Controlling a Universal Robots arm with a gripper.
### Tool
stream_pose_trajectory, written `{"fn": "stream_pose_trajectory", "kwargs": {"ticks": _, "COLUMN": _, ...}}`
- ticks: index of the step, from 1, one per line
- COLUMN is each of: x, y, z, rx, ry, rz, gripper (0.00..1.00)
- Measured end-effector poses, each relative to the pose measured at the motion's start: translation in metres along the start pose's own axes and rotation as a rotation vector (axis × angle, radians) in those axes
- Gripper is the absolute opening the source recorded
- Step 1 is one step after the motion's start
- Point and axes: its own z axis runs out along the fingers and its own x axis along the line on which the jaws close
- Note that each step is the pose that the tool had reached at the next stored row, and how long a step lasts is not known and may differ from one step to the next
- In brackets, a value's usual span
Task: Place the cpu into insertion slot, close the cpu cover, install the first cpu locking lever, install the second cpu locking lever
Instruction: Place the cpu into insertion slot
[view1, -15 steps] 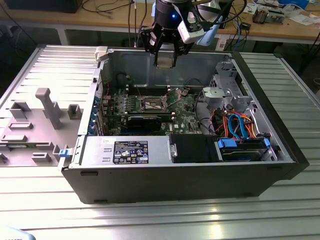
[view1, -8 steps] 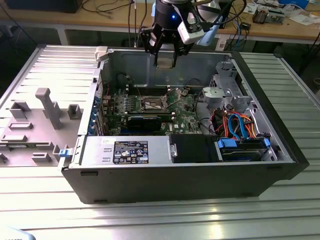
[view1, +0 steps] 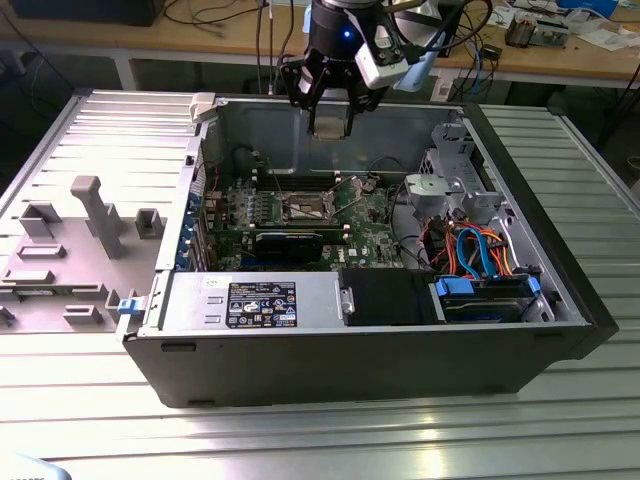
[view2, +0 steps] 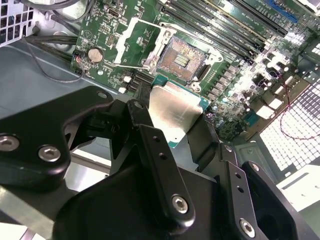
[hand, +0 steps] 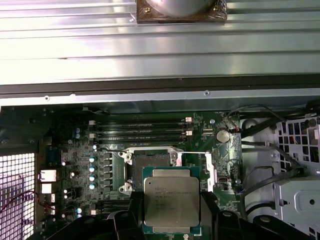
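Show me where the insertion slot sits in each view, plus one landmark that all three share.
Exterior view: the insertion slot lies mid-board inside the open case, below the gripper in the picture.
Second wrist view: the insertion slot is the dark square just beyond the cpu that the gripper holds.
First wrist view: the insertion slot is partly covered by the held cpu.
Shared landmark: the long memory slots beside the slot.

Open air between the chip (hand: 171, 200) in the gripper (view1: 330, 128) and the socket (hand: 147, 161) below — cover (view2: 126, 36) standing open, dark centre bare. Hemmed by memory slots (hand: 142, 131) on one side, long black card (view1: 290, 240) on the other. Grey case wall (view1: 270, 130) rising just past the slots. Drive cage (view1: 450, 185) and cables (view1: 475, 250) crowding the exterior view's right.
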Motion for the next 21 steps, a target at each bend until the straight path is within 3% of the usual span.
{"fn": "stream_pose_trajectory", "kwargs": {"ticks": 21, "x": -0.0002, "y": -0.0055, "z": 0.0008, "rx": 0.0001, "ry": 0.0000, "rz": 0.000, "gripper": 0.54}}
